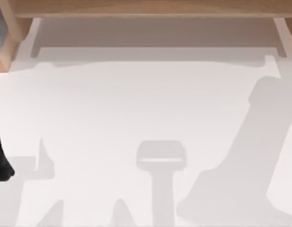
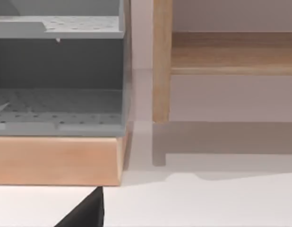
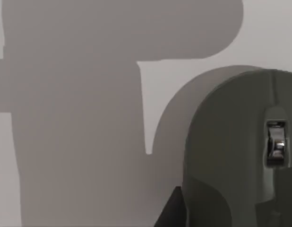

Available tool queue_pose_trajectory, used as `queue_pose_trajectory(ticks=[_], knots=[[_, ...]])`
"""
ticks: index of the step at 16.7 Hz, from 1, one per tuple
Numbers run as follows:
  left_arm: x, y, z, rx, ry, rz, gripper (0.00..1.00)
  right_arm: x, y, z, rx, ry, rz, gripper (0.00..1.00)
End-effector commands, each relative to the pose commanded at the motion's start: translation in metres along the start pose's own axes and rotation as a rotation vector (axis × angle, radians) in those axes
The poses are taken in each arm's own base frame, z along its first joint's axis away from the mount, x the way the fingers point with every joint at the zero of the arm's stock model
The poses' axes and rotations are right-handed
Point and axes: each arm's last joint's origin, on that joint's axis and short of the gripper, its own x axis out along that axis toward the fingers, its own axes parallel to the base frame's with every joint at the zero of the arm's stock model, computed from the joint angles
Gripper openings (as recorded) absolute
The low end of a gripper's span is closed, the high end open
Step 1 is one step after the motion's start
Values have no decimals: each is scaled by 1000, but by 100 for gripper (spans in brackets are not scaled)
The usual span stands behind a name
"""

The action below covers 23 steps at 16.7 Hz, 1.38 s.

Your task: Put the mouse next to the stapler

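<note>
One mouse [image 3: 231, 142], dark grey, lies on the white desk [image 1: 136, 104] and is seen close up in the right wrist view, with its scroll wheel [image 3: 277, 144] glinting along the centre line of the shell. A black part of the right hand [image 3: 173, 213] sits just beside the mouse's near edge; it cannot be told whether the two touch, nor whether this hand is released or clenched. Broad grey shadows fall across the desk beside the mouse. In the top view the left arm [image 1: 0, 156] enters as a dark shape at the left edge of the desk, about halfway down that side, and soft shadows of both arms spread over the lower half of the surface, the larger one toward the right. A wooden shelf [image 1: 146, 7] runs along the far edge. The left wrist view looks toward the far left corner: a grey perforated tray rack [image 2: 56, 99] stands on a wooden base [image 2: 56, 161], with a wooden post [image 2: 161, 61] of the shelf just beside it. A black tip of the left hand [image 2: 87, 213] shows low over the desk, apart from the base; its state cannot be told either.
</note>
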Motion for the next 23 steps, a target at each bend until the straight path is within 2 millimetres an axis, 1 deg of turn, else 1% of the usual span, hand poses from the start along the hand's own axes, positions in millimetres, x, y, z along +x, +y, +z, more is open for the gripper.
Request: queue_pose_trajectory(ticks=[3, 4, 13, 16, 18, 20, 23], knots=[[0, 0, 0, 0, 0, 0, 100, 0, 0, 0, 0, 0, 0, 2], [0, 0, 0, 0, 0, 0, 100, 0, 0, 0, 0, 0, 0, 0], [0, 0, 0, 0, 0, 0, 100, -1, -1, 0, 3, -1, 0, 0], [0, 0, 0, 0, 0, 0, 100, -20, -7, -2, -13, -21, 4, 0], [0, 0, 0, 0, 0, 0, 100, -38, -12, -8, -48, -38, 12, 0], [0, 0, 0, 0, 0, 0, 100, -63, -16, -14, -104, -86, 21, 0], [0, 0, 0, 0, 0, 0, 100, -111, -22, -27, -214, -211, 21, 0]])
